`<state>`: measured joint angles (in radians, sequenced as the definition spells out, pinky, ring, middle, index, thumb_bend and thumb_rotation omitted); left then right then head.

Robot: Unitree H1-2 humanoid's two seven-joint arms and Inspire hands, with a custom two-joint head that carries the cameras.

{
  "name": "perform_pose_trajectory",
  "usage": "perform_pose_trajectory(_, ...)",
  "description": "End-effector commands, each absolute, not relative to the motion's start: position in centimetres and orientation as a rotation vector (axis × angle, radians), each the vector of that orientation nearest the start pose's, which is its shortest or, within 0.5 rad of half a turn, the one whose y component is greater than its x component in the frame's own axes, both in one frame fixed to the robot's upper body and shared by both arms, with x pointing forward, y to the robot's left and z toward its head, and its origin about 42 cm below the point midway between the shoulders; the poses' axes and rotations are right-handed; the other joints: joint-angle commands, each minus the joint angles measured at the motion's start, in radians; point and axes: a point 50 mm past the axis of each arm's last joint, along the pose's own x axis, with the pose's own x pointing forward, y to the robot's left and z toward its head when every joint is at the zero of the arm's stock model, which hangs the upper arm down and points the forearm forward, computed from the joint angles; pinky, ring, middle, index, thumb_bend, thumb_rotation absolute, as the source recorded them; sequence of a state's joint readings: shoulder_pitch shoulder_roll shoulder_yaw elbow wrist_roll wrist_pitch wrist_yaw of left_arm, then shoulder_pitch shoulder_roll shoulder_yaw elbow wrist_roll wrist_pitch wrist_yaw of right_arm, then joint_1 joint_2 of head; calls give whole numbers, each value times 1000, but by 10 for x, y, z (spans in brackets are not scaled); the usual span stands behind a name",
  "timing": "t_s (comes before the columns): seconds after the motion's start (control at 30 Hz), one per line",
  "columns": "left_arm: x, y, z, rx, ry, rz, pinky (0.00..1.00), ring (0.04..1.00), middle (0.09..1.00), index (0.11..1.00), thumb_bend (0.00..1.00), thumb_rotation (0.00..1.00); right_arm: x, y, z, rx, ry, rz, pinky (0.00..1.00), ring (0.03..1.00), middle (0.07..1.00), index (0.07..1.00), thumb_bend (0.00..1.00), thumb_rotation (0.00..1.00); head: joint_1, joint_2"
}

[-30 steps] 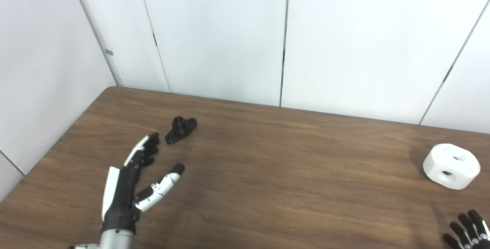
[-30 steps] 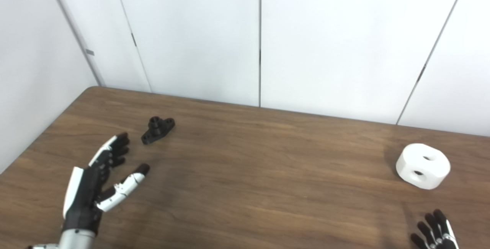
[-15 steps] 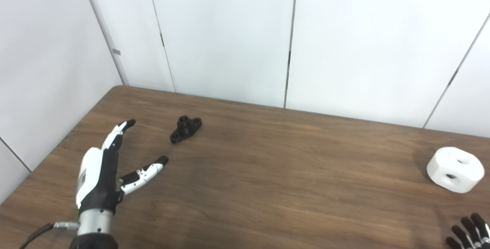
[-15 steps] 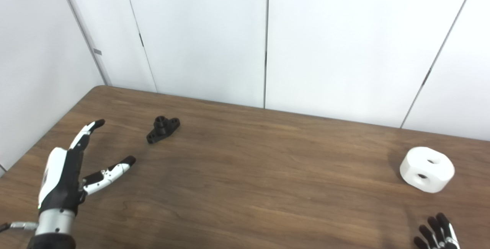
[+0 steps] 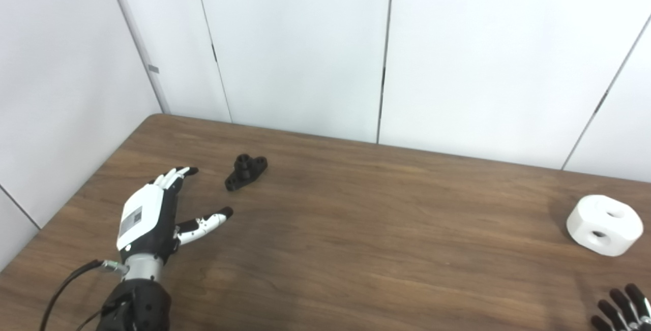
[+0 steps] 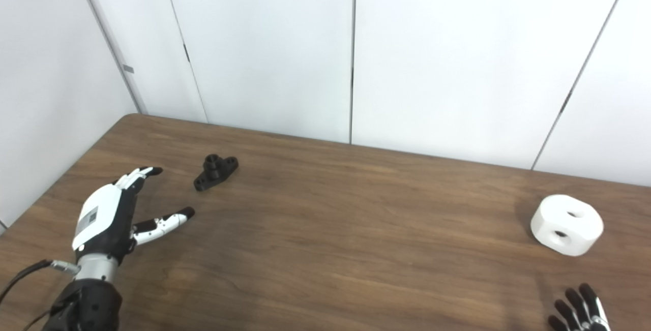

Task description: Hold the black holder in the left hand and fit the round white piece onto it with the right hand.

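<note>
The small black holder [image 5: 246, 172] lies flat on the wooden table [image 5: 356, 229] toward the far left. My left hand [image 5: 152, 214] hovers a little short of it and to its left, back turned up, fingers spread and thumb out, open and holding nothing. The round white piece [image 5: 602, 224], with two holes showing, rests on the table at the far right. Only the fingertips of my right hand [image 5: 623, 310] show at the bottom right corner, spread apart and empty, short of the white piece.
White wall panels [image 5: 305, 46] stand close behind the table's far edge and along its left side. A cable [image 5: 66, 285] trails from my left wrist.
My left hand has rolled from edge-up to back-up and moved slightly forward toward the holder. The camera shifted between the oldest frames and the later ones. The holder and the white piece lie unmoved.
</note>
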<state>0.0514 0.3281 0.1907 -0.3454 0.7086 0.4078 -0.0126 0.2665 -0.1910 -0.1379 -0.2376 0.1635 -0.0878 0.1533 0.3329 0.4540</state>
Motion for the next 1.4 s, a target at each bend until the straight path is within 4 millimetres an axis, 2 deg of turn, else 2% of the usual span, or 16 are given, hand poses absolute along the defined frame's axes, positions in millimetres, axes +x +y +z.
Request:
perform_pose_trajectory(0.0, 263, 373, 203, 1029, 47, 474, 1000, 954, 940, 865, 842, 447, 187, -308, 119, -95, -64, 22, 880, 936, 964, 1000, 506, 1000, -1, 1)
perform_pose_trajectory(0.2, 284, 380, 198, 1046, 51, 471, 996, 950, 937, 854, 870, 490, 186, -307, 118, -94, -59, 21, 875, 940, 963, 1000, 525, 1000, -2, 3)
perform_pose_trajectory(0.3, 295, 381, 198, 992, 74, 467, 994, 966, 944, 855, 872, 480, 186, -307, 118, -95, -58, 21, 875, 942, 966, 1000, 531, 1000, -2, 4)
perform_pose_trajectory(0.4, 304, 382, 197, 971, 82, 462, 949, 964, 939, 853, 873, 484, 186, -307, 118, -94, -59, 20, 875, 941, 964, 1000, 537, 1000, -4, 5)
perform_pose_trajectory(0.8, 346, 380, 196, 1033, 94, 439, 1000, 955, 915, 837, 890, 493, 184, -302, 121, -120, -62, 13, 872, 963, 968, 993, 521, 1000, -20, 6)
perform_pose_trajectory(1.37, 379, 379, 188, 1105, 120, 420, 1000, 960, 916, 831, 894, 506, 183, -300, 122, -126, -61, 3, 878, 958, 955, 979, 551, 1000, -41, 12)
